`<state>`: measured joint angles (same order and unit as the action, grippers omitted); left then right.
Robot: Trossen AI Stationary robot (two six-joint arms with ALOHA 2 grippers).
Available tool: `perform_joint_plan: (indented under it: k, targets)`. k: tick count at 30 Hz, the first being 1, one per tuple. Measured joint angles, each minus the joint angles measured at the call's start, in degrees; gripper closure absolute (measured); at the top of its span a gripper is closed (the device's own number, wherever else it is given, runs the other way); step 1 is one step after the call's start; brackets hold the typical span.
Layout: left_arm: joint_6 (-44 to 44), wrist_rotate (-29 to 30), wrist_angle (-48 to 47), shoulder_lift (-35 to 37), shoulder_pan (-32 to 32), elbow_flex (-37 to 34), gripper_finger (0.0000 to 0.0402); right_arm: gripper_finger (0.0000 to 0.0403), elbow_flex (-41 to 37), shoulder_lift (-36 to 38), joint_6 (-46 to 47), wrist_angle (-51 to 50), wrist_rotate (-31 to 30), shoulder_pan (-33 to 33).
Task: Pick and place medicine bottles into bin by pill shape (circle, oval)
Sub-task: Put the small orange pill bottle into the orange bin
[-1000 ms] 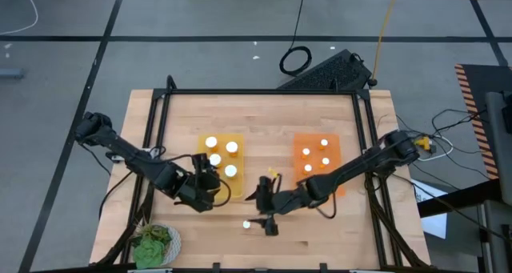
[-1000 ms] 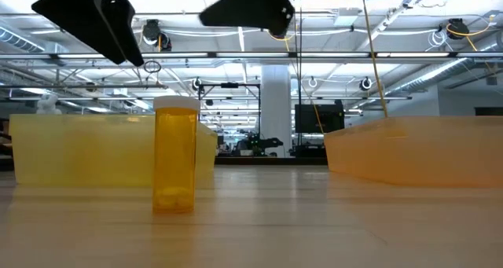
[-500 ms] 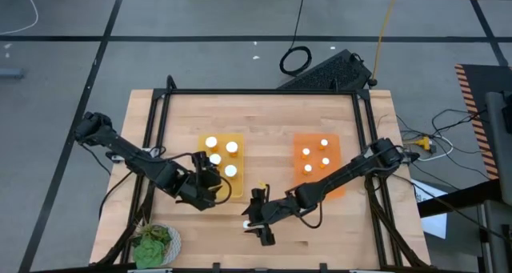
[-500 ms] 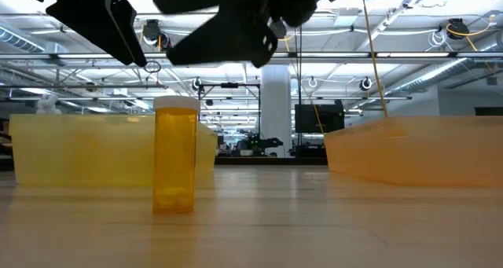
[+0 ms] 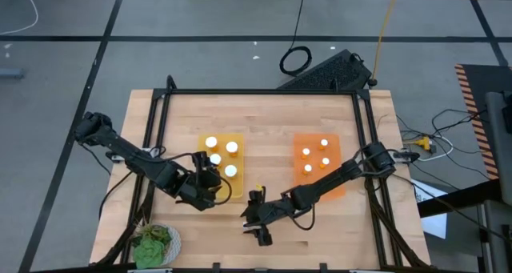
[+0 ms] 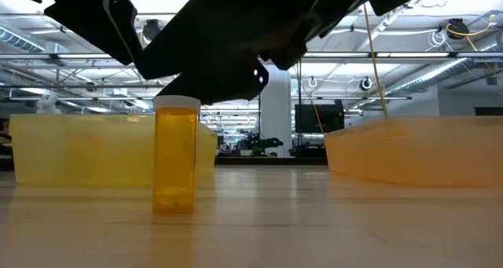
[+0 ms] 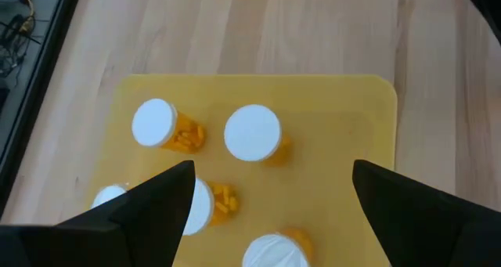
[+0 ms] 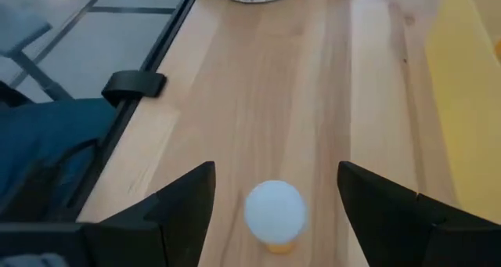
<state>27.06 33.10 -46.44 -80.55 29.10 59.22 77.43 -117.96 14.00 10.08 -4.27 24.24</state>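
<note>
Two arms partly block the views. In the high view the right arm covers most of the lone bottle on the table (image 5: 320,117), leaving only a sliver of white cap visible; in the low view dark arm bodies fill the upper picture, so neither gripper's fingertips can be made out there. No label, brand or writing can be read on any bottle or tray.

Yellow tray (image 5: 238,138), left of centre: the left wrist view shows five white-capped amber bottles standing in it (image 7: 253,132), one of them cut off at the picture edge. Orange tray (image 5: 337,138), right of centre: four white caps show (image 5: 325,143).

Left gripper (image 5: 210,183) hangs over the near end of the yellow tray, fingers spread wide, holding nothing. Right gripper (image 5: 254,218) hangs low over the near centre of the table, jaws spread to either side of the lone bottle (image 8: 274,214), clear of its cap.

That bottle stands upright on the bare wood, between and nearer than both trays, with pills at its bottom (image 6: 176,164).
</note>
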Motion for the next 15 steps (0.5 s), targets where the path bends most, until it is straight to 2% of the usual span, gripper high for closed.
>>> perform_joint_plan:
  k: [8,15]
  targets:
    - [-1.51,0.11,0.03,0.0,-0.3,-0.02,0.0051,0.0143,-0.02,-0.19,-0.63,-0.41,1.54,-0.28]
    - [-2.74,0.2,0.06,0.0,-1.6,-0.02,0.0051,0.0161,-0.1,-1.28,-0.54,-3.09,1.55,-0.3]
